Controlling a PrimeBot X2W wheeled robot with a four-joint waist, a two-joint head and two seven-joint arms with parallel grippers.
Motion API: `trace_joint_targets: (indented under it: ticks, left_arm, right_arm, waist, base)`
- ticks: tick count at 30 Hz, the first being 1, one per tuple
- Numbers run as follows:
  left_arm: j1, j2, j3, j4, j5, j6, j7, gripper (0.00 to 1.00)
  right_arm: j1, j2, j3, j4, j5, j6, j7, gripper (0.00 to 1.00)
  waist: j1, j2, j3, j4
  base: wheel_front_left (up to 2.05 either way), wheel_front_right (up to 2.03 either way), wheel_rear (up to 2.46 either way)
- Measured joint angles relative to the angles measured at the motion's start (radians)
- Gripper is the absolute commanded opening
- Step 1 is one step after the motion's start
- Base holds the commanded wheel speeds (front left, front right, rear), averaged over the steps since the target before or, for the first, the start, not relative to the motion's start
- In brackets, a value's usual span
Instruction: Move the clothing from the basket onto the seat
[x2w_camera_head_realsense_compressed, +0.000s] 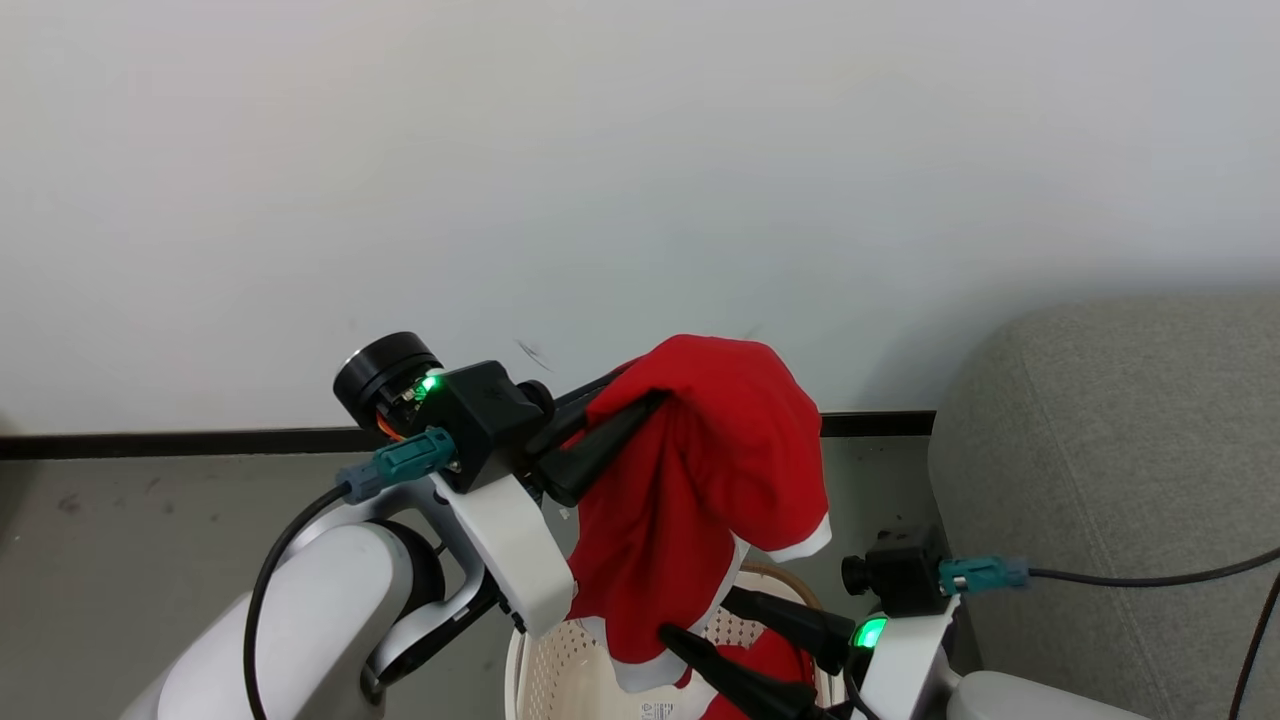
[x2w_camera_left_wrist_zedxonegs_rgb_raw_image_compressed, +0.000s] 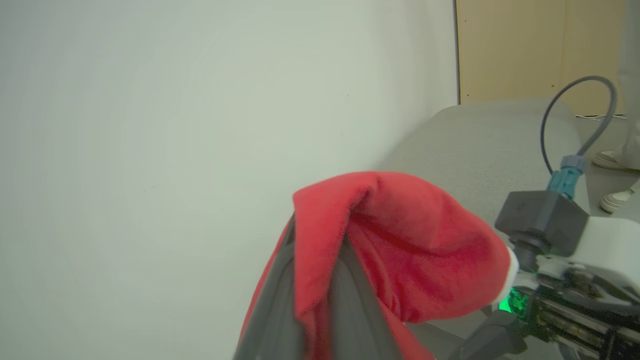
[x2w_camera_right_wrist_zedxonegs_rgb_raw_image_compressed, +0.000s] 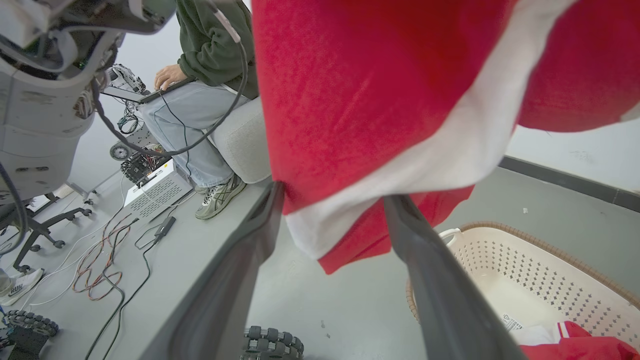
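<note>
While clothing (x2w_camera_head_realsense_compressed: 700, 470) hangs, basket (x2w_camera_head_realsense_compressed: 556, 665) sticker (x2w_camera_right_wrist_zedxonegs_rgb_raw_image_compressed: 510, 323) blurs — unreadable.

Grey floor (x2w_camera_right_wrist_zedxonegs_rgb_raw_image_compressed: 350, 300) carries cream basket (x2w_camera_right_wrist_zedxonegs_rgb_raw_image_compressed: 525, 265), grey seat (x2w_camera_head_realsense_compressed: 1100, 480) near it; loose cables (x2w_camera_right_wrist_zedxonegs_rgb_raw_image_compressed: 100, 260), white box (x2w_camera_right_wrist_zedxonegs_rgb_raw_image_compressed: 157, 192) lie well apart

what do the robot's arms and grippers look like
Both the left arm and right arm have smooth white rounded shells. The left gripper and right gripper each have two long, dark, tapering fingers. Each wrist carries a black camera block, a green light and a teal plug with a dark cable. The left wrist has a round black cap with orange wires.
</note>
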Motion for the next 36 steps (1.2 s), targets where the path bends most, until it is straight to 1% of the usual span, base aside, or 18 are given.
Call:
trace_joint_targets:
  ticks: [6, 10, 14, 15, 16, 18, 21, 24, 29, 36]
  left_arm:
    - [0.000, 0.006, 0.002, -0.012, -0.011, 0.000, 0.019, 0.00]
    - [0.000, 0.007, 0.005, -0.020, -0.019, 0.000, 0.028, 0.00]
    - [0.001, 0.008, 0.011, -0.021, -0.028, 0.000, 0.036, 0.00]
    - [0.001, 0.007, 0.012, -0.021, -0.032, 0.001, 0.036, 0.00]
    - [0.001, 0.007, 0.015, -0.021, -0.035, 0.001, 0.037, 0.00]
    - [0.003, 0.008, 0.026, -0.019, -0.036, 0.007, 0.037, 0.00]
    - [0.004, 0.023, 0.045, -0.010, -0.037, 0.020, 0.041, 0.00]
    - [0.019, 0.038, 0.068, 0.005, -0.048, 0.032, 0.041, 0.00]
    - [0.057, 0.040, 0.086, 0.025, -0.071, 0.047, 0.039, 0.00]
    - [0.103, 0.038, 0.103, 0.043, -0.098, 0.065, 0.026, 0.00]
  right_arm:
    - [-0.018, 0.008, 0.022, 0.022, 0.027, 0.000, -0.001, 1.00]
    - [-0.072, 0.049, 0.023, 0.037, 0.019, 0.000, -0.001, 1.00]
    - [-0.109, 0.091, -0.002, 0.042, -0.037, 0.000, -0.001, 1.00]
    - [-0.113, 0.097, -0.006, 0.043, -0.049, 0.000, -0.001, 0.84]
    - [-0.113, 0.101, -0.007, 0.043, -0.063, 0.000, -0.001, 0.44]
    - [-0.112, 0.105, -0.005, 0.043, -0.085, 0.000, -0.001, 0.00]
    - [-0.109, 0.105, -0.010, 0.043, -0.105, 0.000, -0.001, 0.00]
    - [-0.105, 0.102, -0.040, 0.043, -0.115, 0.000, -0.001, 0.00]
    - [-0.073, 0.092, -0.082, 0.030, -0.158, 0.000, -0.001, 0.00]
    - [-0.053, 0.072, -0.186, 0.004, -0.205, 0.000, -0.001, 0.00]
  waist:
    - [0.0000, 0.0000, -0.002, 0.004]
    - [0.0000, 0.0000, 0.001, 0.004]
    - [0.0000, 0.0000, 0.005, 0.002]
    - [0.0000, 0.0000, 0.007, 0.002]
    - [0.0000, 0.0000, 0.008, 0.002]
    - [0.0000, 0.0000, 0.010, 0.001]
    - [0.0000, 0.0000, 0.014, -0.002]
    - [0.0000, 0.0000, 0.017, -0.008]
    - [0.0000, 0.0000, 0.022, -0.024]
    - [0.0000, 0.0000, 0.027, -0.045]
  base:
    - [0.00, 0.00, 0.00]
    - [0.00, 0.00, 0.00]
    - [0.00, 0.00, 0.00]
    - [0.00, 0.00, 0.00]
    - [0.00, 0.00, 0.00]
    - [0.00, 0.00, 0.00]
    - [0.00, 0.00, 0.00]
    - [0.00, 0.00, 0.00]
    - [0.00, 0.00, 0.00]
    - [0.00, 0.00, 0.00]
